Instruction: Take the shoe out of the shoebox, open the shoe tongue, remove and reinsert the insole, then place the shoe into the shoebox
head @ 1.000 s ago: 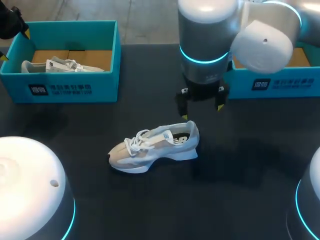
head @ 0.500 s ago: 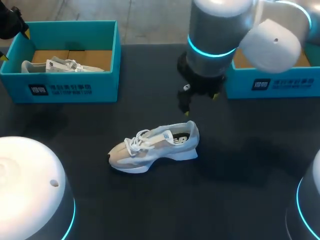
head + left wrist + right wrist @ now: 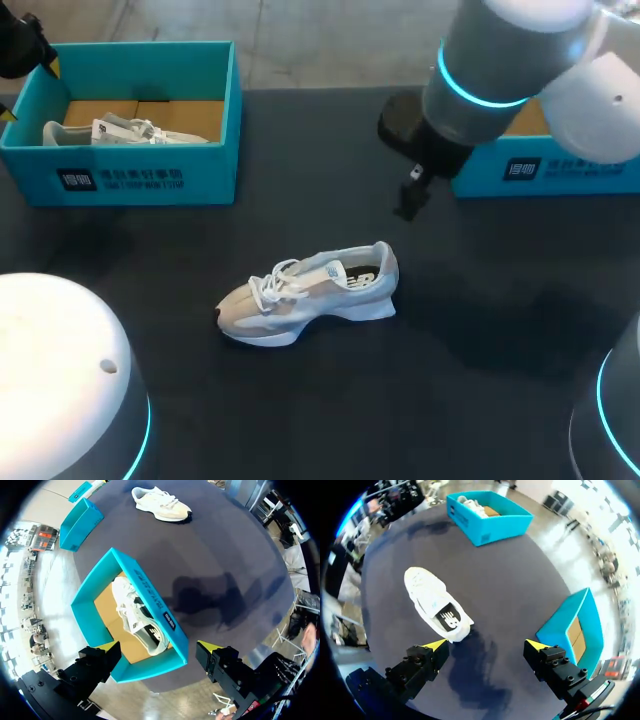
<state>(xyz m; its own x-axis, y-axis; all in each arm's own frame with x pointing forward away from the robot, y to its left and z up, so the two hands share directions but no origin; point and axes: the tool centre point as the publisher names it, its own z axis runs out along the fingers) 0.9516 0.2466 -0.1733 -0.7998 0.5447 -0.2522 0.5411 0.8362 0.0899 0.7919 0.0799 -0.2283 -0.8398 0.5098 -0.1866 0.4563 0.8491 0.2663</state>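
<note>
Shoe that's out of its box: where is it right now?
Head view: the shoe sits mid-table, outside and between the left shoebox and right shoebox, right claw hovering just beyond its heel.

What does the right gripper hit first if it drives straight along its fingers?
Probably the bare table, just beside the heel of the shoe, not the shoe itself. The right gripper is open and empty; depth is hard to judge.

Right arm (image 3: pixel 520 60) enters from the far right side, its wrist tilted. Right gripper (image 3: pixel 486 645) hangs above the table near the heel end of the loose shoe (image 3: pixel 310 290), clear of it, fingers spread wide. Left gripper (image 3: pixel 157 647) is raised, well apart from that shoe, fingers likewise spread wide.
</note>
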